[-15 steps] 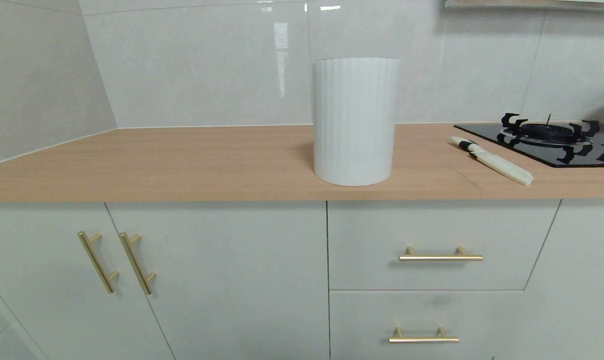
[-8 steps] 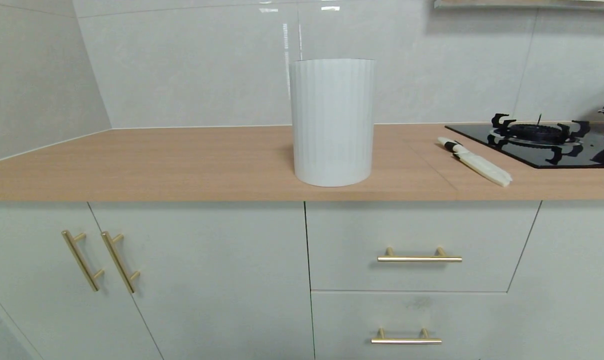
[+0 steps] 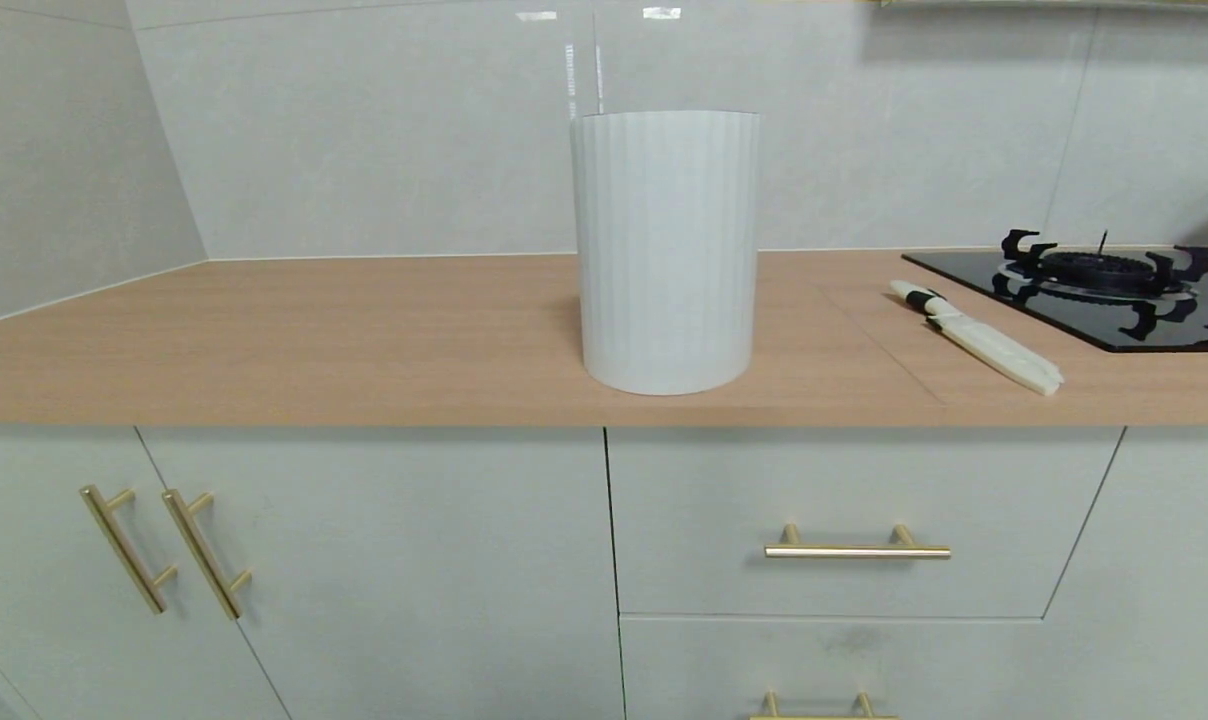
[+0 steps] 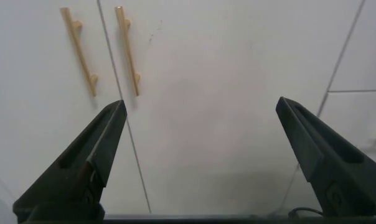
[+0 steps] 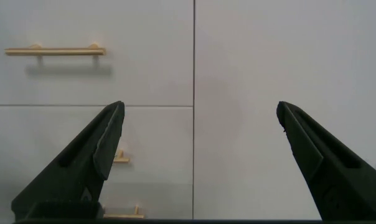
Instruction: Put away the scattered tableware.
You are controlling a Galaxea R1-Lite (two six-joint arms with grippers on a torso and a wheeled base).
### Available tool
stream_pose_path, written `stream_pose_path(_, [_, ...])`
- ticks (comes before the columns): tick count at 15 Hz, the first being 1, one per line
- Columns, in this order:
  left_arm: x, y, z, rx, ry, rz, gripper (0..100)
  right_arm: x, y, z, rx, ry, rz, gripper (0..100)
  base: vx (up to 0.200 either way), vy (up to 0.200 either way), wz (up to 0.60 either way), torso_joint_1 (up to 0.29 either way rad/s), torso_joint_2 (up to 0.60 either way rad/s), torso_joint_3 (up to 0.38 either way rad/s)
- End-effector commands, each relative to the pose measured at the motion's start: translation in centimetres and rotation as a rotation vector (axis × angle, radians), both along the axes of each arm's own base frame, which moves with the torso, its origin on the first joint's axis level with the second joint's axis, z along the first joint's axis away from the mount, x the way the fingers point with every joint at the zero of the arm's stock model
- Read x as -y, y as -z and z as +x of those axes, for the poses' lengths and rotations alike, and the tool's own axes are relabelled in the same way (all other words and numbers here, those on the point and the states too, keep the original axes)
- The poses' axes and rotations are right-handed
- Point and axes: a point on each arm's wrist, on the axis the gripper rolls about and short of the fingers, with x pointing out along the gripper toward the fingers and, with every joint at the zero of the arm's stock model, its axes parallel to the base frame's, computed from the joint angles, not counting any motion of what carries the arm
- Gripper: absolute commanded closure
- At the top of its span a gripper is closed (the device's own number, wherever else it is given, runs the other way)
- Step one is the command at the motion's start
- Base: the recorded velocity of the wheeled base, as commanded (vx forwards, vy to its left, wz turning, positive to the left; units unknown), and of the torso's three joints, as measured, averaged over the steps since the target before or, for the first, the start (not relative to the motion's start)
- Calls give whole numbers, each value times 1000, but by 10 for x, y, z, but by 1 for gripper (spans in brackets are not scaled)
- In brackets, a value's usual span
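Left tool (image 4: 199, 106): fingers apart, nothing between them. It faces the white cabinet doors (image 4: 206, 68) head-on.
Ahead of left tool: two gold door handles (image 4: 127, 50) stand upright and parallel, one on each side of the door seam. They lie off toward one finger, not in the gap centre.
Right tool (image 5: 199, 107): fingers apart, nothing between them. It faces the drawer fronts (image 5: 88, 81) and the plain panel (image 5: 269, 62) beside them; the seam between the two runs through the gap.
Ahead of right tool: one gold drawer handle (image 5: 55, 51) lies level on the upper drawer, with further handles on the fronts beneath it.
Counter (image 3: 314, 340): a wood-tone surface capping the cabinet fronts that both tools face, so it sits higher than either tool.
Ribbed container (image 3: 667, 250): white, cylindrical, upright on the counter near its front edge, above the seam between the doors and the drawers, clear of both tools.
White utensil (image 3: 979, 337): long, with a black band near one end. It lies flat and slanted on the counter, above the drawer side that the right tool faces, well apart from the ribbed container and untouched by either tool.
Hob (image 3: 1194, 325): black glass with a burner grate, just beyond the white utensil.
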Motion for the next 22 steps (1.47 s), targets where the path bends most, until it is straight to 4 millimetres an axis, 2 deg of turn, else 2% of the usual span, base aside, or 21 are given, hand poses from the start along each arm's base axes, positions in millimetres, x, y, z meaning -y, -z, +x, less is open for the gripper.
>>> stream_pose_path(1, [0, 0, 0, 1, 0, 0, 0, 0, 0, 0, -1, -1, 0, 0, 0, 0, 0, 0, 0, 0])
stream_pose_path(13, [0, 0, 0, 1, 0, 0, 0, 0, 0, 0, -1, -1, 0, 0, 0, 0, 0, 0, 0, 0])
stream_pose_path(17, [0, 0, 0, 0, 0, 0, 0, 0, 0, 0, -1, -1, 0, 0, 0, 0, 0, 65, -237, -237])
stream_pose_path(22, [0, 0, 0, 1, 0, 0, 0, 0, 0, 0, -1, -1, 0, 0, 0, 0, 0, 181, -505, -293])
